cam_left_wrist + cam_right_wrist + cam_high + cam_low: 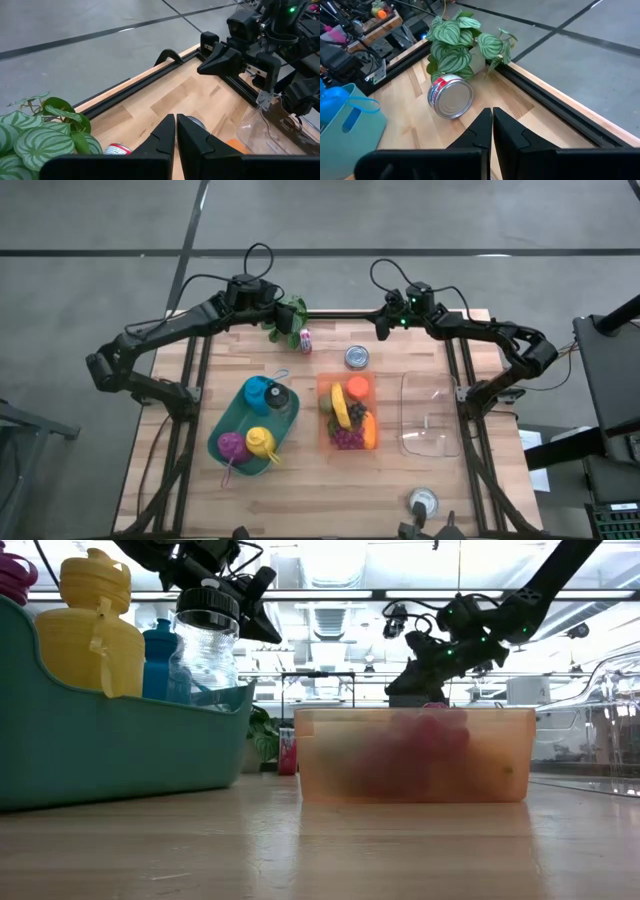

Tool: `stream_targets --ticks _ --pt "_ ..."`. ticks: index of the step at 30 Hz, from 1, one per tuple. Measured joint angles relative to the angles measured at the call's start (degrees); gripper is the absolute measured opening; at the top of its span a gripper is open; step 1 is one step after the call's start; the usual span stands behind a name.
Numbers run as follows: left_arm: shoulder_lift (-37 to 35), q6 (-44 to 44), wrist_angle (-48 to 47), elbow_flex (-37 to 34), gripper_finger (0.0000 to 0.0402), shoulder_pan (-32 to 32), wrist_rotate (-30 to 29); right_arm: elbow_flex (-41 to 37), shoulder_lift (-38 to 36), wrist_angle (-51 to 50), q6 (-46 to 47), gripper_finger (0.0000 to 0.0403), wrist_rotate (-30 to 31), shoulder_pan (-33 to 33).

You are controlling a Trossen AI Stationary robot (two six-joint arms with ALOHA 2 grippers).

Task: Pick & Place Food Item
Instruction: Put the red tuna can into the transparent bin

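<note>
While food bin (347,414) sits midtable, both grippers hover rearward.

In the high view, a tray (222,432) of bottles (260,442) sits lower left of centre. Right of it stands a bin (321,383) holding what may be fruit (341,406); a clear container (431,416) lies farther right. Upper centre: plant (284,317), tipped can (306,340), upright can (356,357).

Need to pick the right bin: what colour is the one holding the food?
Translucent orange bin; clearest in the high view.
</note>
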Motion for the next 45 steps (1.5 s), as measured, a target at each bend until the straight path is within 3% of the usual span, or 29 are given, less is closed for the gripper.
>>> stream_targets --ticks 21,37,42,45 --pt "0.00 -1.36 -0.01 0.00 0.0022 -0.01 0.26 0.00 0.02 0.07 0.87 0.0012 0.01 0.00" --pt "0.00 -17.92 -1.33 0.00 0.0022 -1.67 2.59 0.00 0.09 0.08 0.87 0.0012 0.03 0.01" --pt "0.00 -31.46 -5.21 0.00 0.0022 -1.96 4.78 0.00 0.09 0.08 0.87 0.0012 0.05 0.00" --pt "0.00 -33.20 -4.80 0.00 0.0022 -1.92 4.92 0.02 0.09 0.09 0.87 0.0012 0.05 0.02"
